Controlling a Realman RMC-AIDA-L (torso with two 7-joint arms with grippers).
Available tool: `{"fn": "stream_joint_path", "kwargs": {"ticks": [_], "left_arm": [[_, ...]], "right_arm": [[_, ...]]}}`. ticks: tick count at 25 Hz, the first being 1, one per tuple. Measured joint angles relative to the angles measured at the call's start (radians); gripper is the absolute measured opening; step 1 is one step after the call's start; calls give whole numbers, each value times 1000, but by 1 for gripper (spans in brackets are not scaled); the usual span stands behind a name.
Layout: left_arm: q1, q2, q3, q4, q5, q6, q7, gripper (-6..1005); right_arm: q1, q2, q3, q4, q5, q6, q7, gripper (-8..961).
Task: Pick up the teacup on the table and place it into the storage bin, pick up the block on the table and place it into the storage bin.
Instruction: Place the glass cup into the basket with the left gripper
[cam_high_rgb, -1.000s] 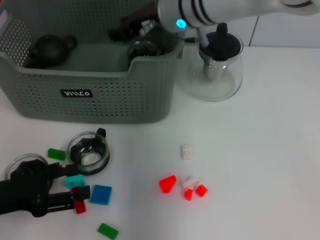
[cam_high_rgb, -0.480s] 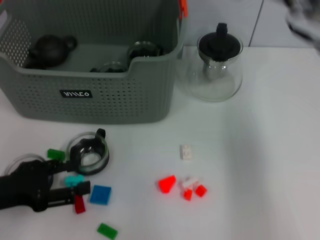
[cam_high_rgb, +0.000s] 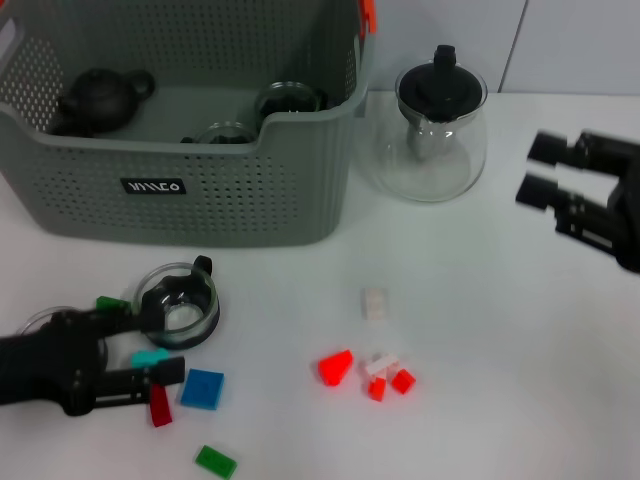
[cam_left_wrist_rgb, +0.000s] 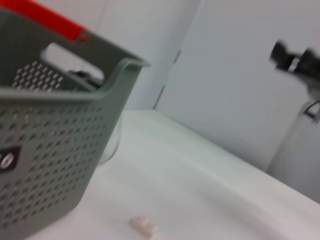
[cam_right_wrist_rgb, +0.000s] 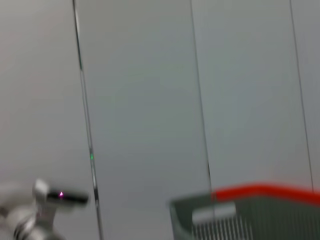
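The left gripper (cam_high_rgb: 168, 348), jaws apart, hovered well above a teal block (cam_high_rgb: 150, 357) just below the glass teacup (cam_high_rgb: 180, 303); the right gripper (cam_high_rgb: 538, 169), jaws apart, hung right of it.

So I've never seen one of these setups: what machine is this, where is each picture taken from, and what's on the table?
It is a two-armed robot. The big picture looks down from its head; the other two come from cameras on its wrists.

On the white table stand a grey-green storage bin and a glass teapot. In front lie a glass teacup and scattered small blocks, among them a blue block and a white one.

The left pincer, dark and raised near the teacup, is open above a teal block. The right pincer hovers open and empty near the teapot.
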Motion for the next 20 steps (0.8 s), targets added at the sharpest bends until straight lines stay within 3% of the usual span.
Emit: {"fn": "stream_joint_path", "kwargs": {"ticks": [6,11,12,16,20], "left_arm": [[-47,-21,113,159,3,46,-22,792],[-66,-78,295,447,6,48,-171,791],[-68,-89,369,525,13,40,-228,791],[-81,-95,608,663,108,-55,-445,786],[-94,-93,731,697,228,-152,-613,776]], "right_arm": [[9,7,43,35,-204,13,-3,475],[20,6,81,72,-242,20,-16,475],[21,7,86,75,-242,20,-18,475],[33,4,98,100,-242,20,-19,474],[41,0,107,121,-244,20,-20,474]]}}
